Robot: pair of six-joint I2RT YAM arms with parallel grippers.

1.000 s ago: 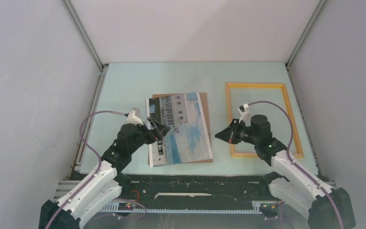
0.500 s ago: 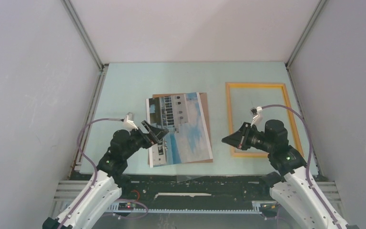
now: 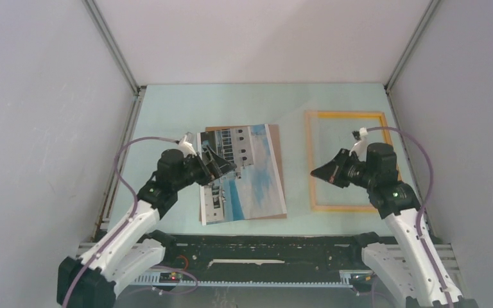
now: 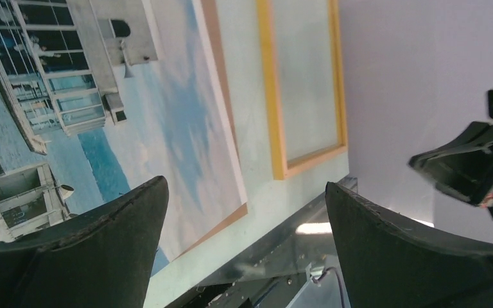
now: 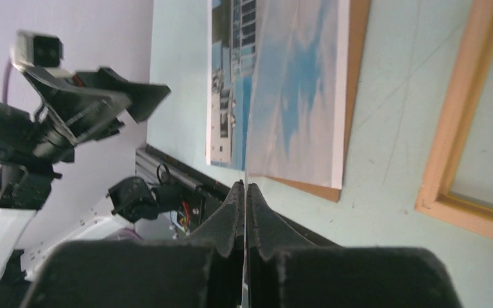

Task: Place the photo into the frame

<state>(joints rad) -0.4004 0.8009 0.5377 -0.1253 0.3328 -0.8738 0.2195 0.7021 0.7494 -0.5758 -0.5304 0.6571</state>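
Note:
The photo (image 3: 247, 173) lies flat on a brown backing board (image 3: 277, 138) at mid-table; it also shows in the left wrist view (image 4: 167, 102) and the right wrist view (image 5: 308, 83). The yellow-orange frame (image 3: 346, 114) lies to its right, also seen in the left wrist view (image 4: 269, 96) and the right wrist view (image 5: 462, 122). My left gripper (image 3: 221, 163) is open and empty above the photo's left part, jaws wide apart (image 4: 247, 192). My right gripper (image 3: 318, 173) is shut on a thin clear pane (image 3: 324, 138), seen edge-on between the jaws (image 5: 245, 189), held above the frame's left side.
Grey enclosure walls stand on the left, right and back. A black and metal rail (image 3: 263, 247) runs along the near table edge. The teal table top (image 3: 231, 106) lies behind the photo.
My right gripper has risen and moved right and back with the clear pane, which now veils the frame. My left gripper rose a little, barely shifting over the photo's upper left.

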